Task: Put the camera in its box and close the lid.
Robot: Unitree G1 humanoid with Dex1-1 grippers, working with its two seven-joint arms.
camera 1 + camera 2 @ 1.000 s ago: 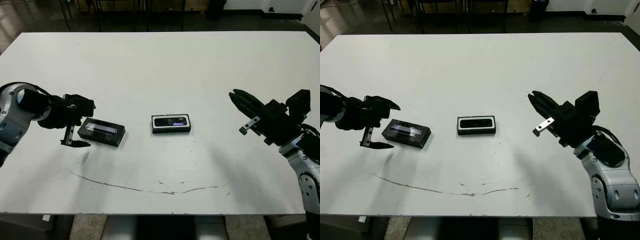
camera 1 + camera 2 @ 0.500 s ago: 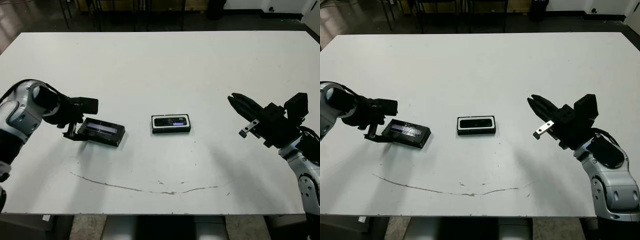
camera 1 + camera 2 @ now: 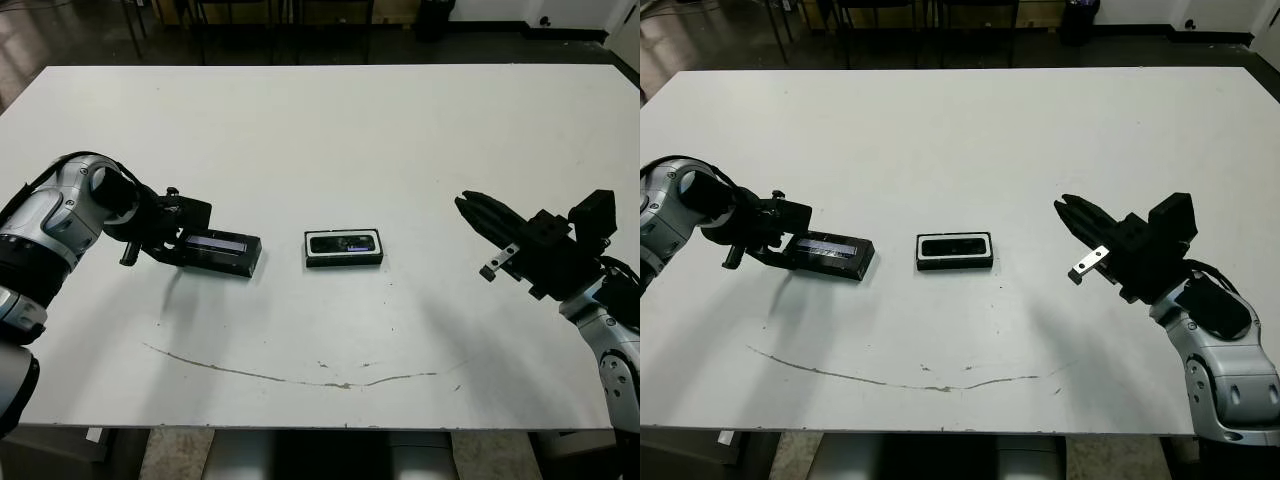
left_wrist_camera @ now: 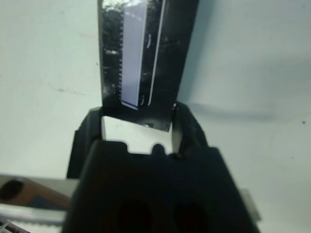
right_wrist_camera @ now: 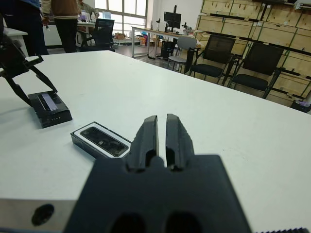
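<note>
The box [image 3: 343, 263], black-walled with a white lining, lies at the table's middle. The camera [image 3: 342, 243], a slim glossy black bar, rests inside it. To its left lies the lid [image 3: 222, 247], flat and black with a pale stripe on top. My left gripper [image 3: 172, 247] is shut on the lid's left end; in the left wrist view a finger [image 4: 90, 133] presses each long side of the lid [image 4: 141, 58]. My right gripper [image 3: 468, 205] hovers shut, well right of the box, pointing past it, with nothing in it.
A thin dark scuff line [image 3: 300, 377] runs across the table near its front edge. Beyond the far edge, the right wrist view shows black chairs [image 5: 252, 63], a desk and a standing person [image 5: 68, 19].
My left gripper swung right and took hold of the lid's left end. The lid slid a little right, toward the box. The right arm barely moved.
</note>
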